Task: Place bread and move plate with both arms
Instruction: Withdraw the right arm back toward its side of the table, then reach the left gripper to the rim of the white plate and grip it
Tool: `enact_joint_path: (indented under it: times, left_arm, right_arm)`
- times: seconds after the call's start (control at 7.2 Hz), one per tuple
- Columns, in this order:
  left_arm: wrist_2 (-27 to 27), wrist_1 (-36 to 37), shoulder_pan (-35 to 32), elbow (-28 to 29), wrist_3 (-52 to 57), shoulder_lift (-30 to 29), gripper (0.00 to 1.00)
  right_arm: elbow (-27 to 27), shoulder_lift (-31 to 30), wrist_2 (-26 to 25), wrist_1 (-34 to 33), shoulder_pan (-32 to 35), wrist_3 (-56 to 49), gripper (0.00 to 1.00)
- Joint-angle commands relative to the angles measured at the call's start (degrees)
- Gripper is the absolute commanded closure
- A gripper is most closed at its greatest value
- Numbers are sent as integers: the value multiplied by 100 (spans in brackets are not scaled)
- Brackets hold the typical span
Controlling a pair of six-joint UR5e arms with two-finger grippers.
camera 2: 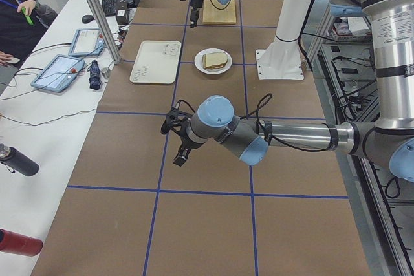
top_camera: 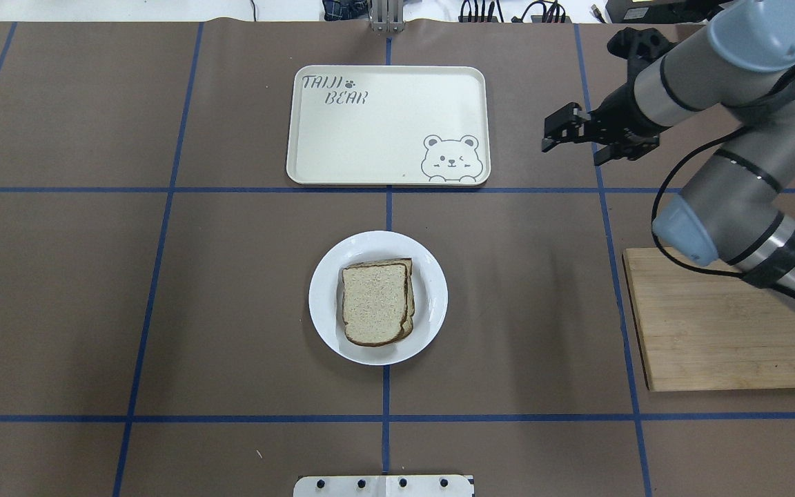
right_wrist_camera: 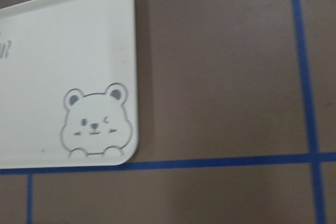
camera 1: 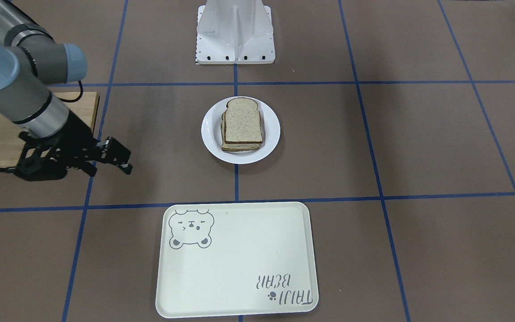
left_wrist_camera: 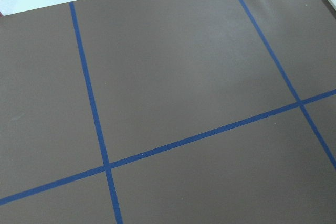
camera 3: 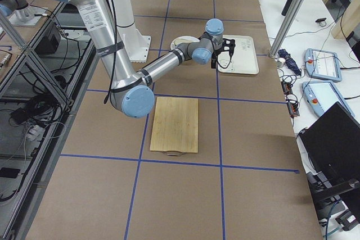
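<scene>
Tray (camera 1: 239, 250) is lying before the plate (camera 1: 210, 134); right pincer (camera 1: 122, 161), wide open, is hovering aside; gripping opposite rims levelly is seeming wise.

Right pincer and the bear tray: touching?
Apart. The overhead view shows the right pincer off the right edge of the tray, with a strip of bare brown table between them.

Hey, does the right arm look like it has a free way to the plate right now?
Probably yes. The right gripper hangs over the table beside the tray, and nothing lies between it and the plate. The board sits off to the side, out of that path.
</scene>
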Motion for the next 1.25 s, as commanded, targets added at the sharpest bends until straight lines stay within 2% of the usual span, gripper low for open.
enact_joint_path:
  times: [0.0, 0.14, 0.28, 0.56, 0.69, 0.83, 1.11]
  left_arm:
    - [-868, 34, 142, -54, -18, -325, 1]
    - [-1213, 26, 500, -19, -740, -675, 1]
    - [-1130, -279, 922, -45, -1765, -861, 1]
    - [-333, -885, 2001, -37, -3341, -1187, 1]
    - [-33, -1245, 2468, 7, -4062, -1328, 1]
    - [378, -1440, 3003, 25, -4670, -1503, 1]
    - [1598, -1530, 4268, 139, -5638, -2011, 1]
  right_arm:
    - [-19, -665, 60, -903, 920, -2439, 0]
    - [-89, -1225, 77, -923, 1428, -3686, 0]
    - [-168, -1753, 77, -949, 1973, -4768, 0]
    - [-186, -2528, 95, -1299, 3036, -6048, 0]
    - [-169, -2715, 86, -1571, 3338, -6663, 0]
    - [-142, -2777, 121, -1817, 3593, -7008, 0]
    - [-133, -2787, 103, -1890, 3604, -7003, 0]
